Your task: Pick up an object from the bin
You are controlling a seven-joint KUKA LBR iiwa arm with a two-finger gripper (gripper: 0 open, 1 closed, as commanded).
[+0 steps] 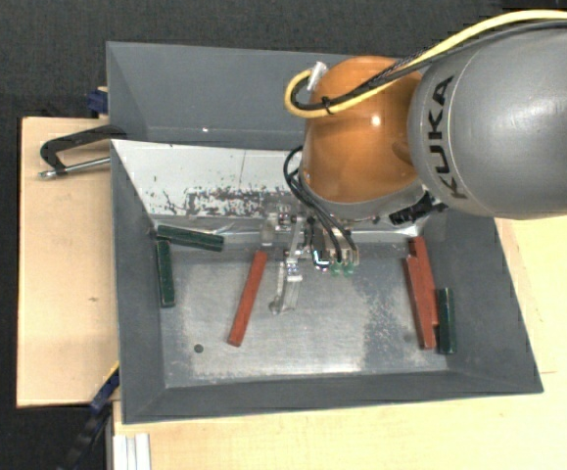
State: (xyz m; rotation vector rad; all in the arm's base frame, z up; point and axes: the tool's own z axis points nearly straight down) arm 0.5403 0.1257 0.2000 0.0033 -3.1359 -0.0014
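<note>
Far left of the gripper (pixel 285 284), two green sticks (pixel 166 274) form an L near the bin (pixel 136 360) wall, likely where they slid. Just left of it a red stick (pixel 247 300) lies slanted and clear of the rest, probably the easiest pick. The gripper hangs low over bare floor, holding nothing visible. Whether it is open cannot be told, since the orange cover (pixel 361 135) hides its top. To its right, two more red sticks, side by side, and a third green stick (pixel 445 319) hug the wall.

The single camera is looking down on the grey bin (pixel 332 336) from above and slightly to one side, sitting near enough that the bin is spanning most of the frame; the arm (pixel 503 116) is covering the upper right.
</note>
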